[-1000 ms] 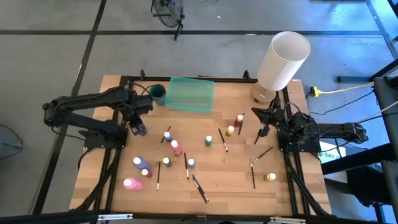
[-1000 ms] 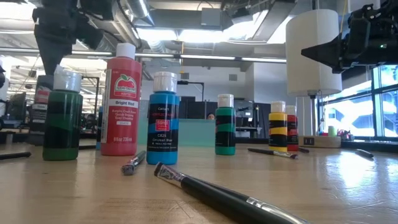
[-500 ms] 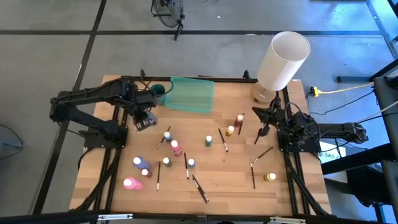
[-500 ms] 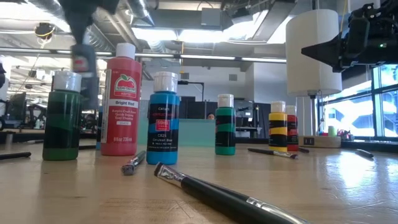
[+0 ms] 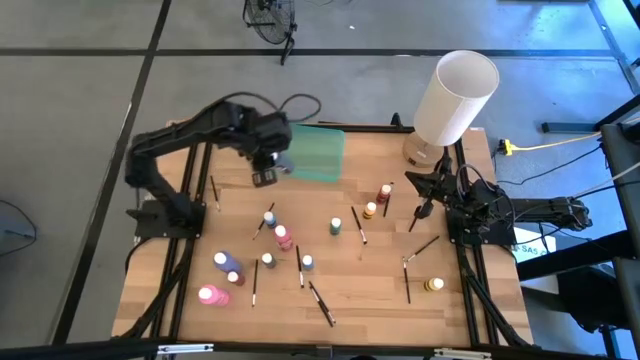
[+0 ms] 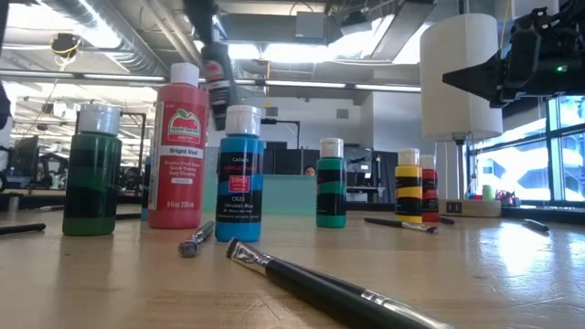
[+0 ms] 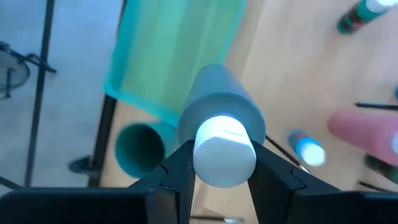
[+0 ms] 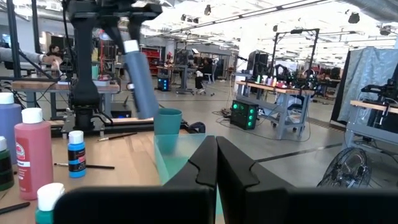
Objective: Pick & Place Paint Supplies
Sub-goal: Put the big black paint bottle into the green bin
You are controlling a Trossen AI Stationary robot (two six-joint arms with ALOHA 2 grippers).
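Note:
My left gripper (image 5: pixel 273 166) hangs high over the table's far left part, beside the green tray's (image 5: pixel 312 152) near left corner, shut on a grey-blue paint bottle (image 7: pixel 217 106) with a white cap (image 7: pixel 224 152). The right wrist view shows that bottle (image 8: pixel 139 81) hanging tilted in the air. Several more paint bottles (image 5: pixel 283 237) stand on the table, and thin dark brushes (image 5: pixel 320 302) lie flat among them. My right gripper (image 5: pixel 424 204) waits shut at the table's right edge, touching nothing. My left gripper pinches the bottle at its cap end (image 7: pixel 225 180) between its two fingers (image 7: pixel 177 177), one on each side. The fingers come steeply from above. The bottle hangs below them, tilted, cap up, lifted clear of the table.
A teal cup (image 7: pixel 140 149) stands by the tray's left end. A big white cylindrical lamp (image 5: pixel 455 97) stands at the far right corner. Bottles in the low view (image 6: pixel 239 174) and a brush (image 6: pixel 320 283) crowd the table's middle and near part.
My left gripper has risen and swung from the table's left side toward the far edge and the green tray, rolling its wrist. The bottle has gone with it, staying in the hold and clear of the table.

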